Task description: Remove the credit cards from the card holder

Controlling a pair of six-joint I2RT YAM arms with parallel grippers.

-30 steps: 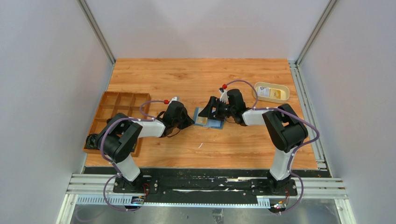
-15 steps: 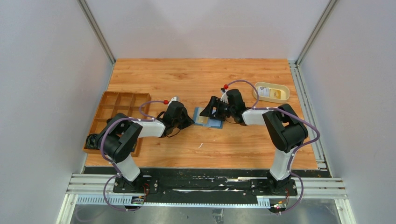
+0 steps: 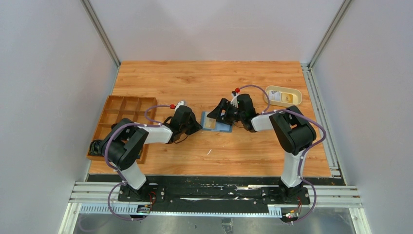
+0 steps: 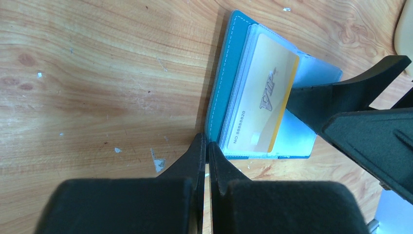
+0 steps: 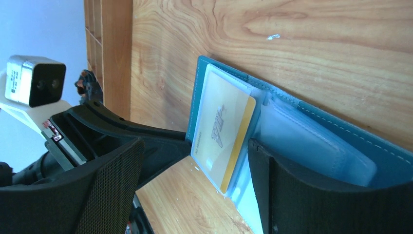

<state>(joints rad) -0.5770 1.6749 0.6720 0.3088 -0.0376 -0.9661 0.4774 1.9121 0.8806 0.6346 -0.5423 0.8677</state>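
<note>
The wooden desk (image 3: 195, 78) carried everything, and both arms reached in towards its middle. A brown compartment tray (image 3: 122, 114) sat along the desk's left edge, with a dark object in its near corner too small to identify. A cream oval dish (image 3: 284, 96) stood at the far right, well apart from the arms' tips, and what looked like a whitish card and a yellow one lay in it.

The blue card holder (image 3: 216, 123) lay opened flat near the centre of the desk, between the two pincers. Its clear plastic sleeves were spread across the blue cover. A yellow and white card (image 4: 265, 97) sat in the uppermost sleeve on the side nearer the left arm, printed face up and still inside the holder.

The right pincer (image 3: 217, 114) was spread wide over the holder, one finger on each side of the yellow card and the sleeves. In the left wrist view one fingertip (image 4: 311, 100) met the card's edge, while the right wrist view showed the other finger standing clear of it, so nothing was clamped.

The left pincer (image 4: 205, 144) was closed tight with no gap, the stitched blue edge of the holder pinched between its fingertips near one corner.
</note>
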